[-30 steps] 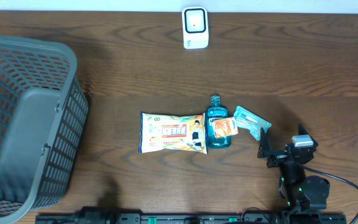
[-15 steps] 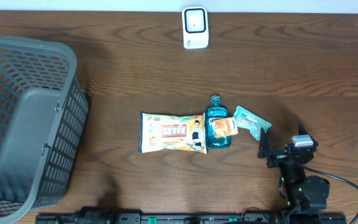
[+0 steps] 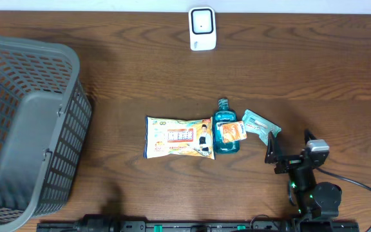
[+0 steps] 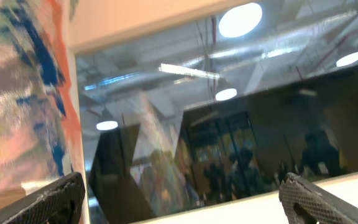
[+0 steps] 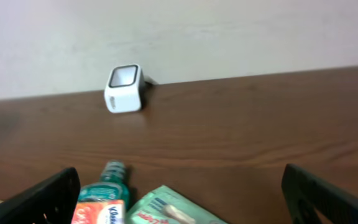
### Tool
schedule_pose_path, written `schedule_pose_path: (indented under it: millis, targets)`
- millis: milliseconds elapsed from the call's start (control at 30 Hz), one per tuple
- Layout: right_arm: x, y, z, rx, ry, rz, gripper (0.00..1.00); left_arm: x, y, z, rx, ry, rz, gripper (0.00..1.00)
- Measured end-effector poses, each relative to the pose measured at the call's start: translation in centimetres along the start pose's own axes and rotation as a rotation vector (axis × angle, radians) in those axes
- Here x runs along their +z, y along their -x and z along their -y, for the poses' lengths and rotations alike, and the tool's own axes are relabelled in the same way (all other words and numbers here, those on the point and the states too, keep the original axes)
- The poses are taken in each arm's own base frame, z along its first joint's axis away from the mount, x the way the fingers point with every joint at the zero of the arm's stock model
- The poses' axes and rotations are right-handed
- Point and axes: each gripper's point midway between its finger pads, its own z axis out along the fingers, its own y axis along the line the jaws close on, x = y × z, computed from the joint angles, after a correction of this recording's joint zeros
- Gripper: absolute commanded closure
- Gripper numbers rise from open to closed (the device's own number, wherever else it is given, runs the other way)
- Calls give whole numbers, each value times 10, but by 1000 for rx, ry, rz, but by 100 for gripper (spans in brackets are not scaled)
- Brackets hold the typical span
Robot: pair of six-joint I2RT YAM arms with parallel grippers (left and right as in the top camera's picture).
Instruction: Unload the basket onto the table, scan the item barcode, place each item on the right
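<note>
Four packaged items, teal plastic mouthwash bottle (image 3: 224,132) in the middle, lie untouched on the dark wooden surface (image 3: 140,77), well apart from the white box-shaped scanner (image 3: 202,28), while the right tool (image 3: 273,147), jaws apart and empty, has barely shifted beside them: no pickup yet.

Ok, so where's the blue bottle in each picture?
Overhead: the blue bottle is in the middle of the table, between the snack bag and the green packet.
Left wrist: not in it; that camera points up at ceiling lights.
Right wrist: the blue bottle is at the bottom edge, left of centre.
Shared landmark: the white scanner, beyond the blue bottle at the table's far edge in both.
</note>
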Motion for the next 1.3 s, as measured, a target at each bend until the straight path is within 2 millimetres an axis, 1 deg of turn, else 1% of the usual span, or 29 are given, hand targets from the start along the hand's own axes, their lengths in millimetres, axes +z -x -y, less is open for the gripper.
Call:
schedule_pose_path:
  millis: [133, 300, 467, 600, 700, 867, 967, 1033, 1133, 1233, 1300]
  targets:
    - [0, 0, -1, 153, 4, -1, 1, 9, 14, -4, 2, 13, 58, 0]
    - [0, 0, -2, 241, 10, -3, 1, 18, 27, -8, -7, 16, 120, 1]
    - [0, -1, -11, 269, 61, -18, 1, 19, 27, -8, -9, 14, 119, 1]
    - [-2, -3, -26, 276, 144, -41, 1, 19, 25, -7, -10, 12, 113, 1]
    - [-4, -4, -37, 277, 211, -63, 1, 14, 26, -7, -10, 12, 114, 0]
    - [-8, -7, -51, 286, 289, -95, 1, -4, 41, -11, -7, 26, 167, 1]
    - [-10, -9, -58, 321, 327, -115, 1, -5, 42, -11, -7, 27, 170, 1]
    - [-12, -4, -63, 368, 356, -113, 1, -5, 42, -11, -7, 26, 169, 0]
    - [-15, 12, -72, 394, 415, -65, 1, -5, 43, -11, -15, 28, 176, 1]
    - [-23, 32, -86, 380, 505, -7, 1, -4, 47, -12, -91, 26, 203, 1]
    - [-27, 35, -91, 377, 539, -3, 1, -2, 46, -12, -145, 24, 219, 1]
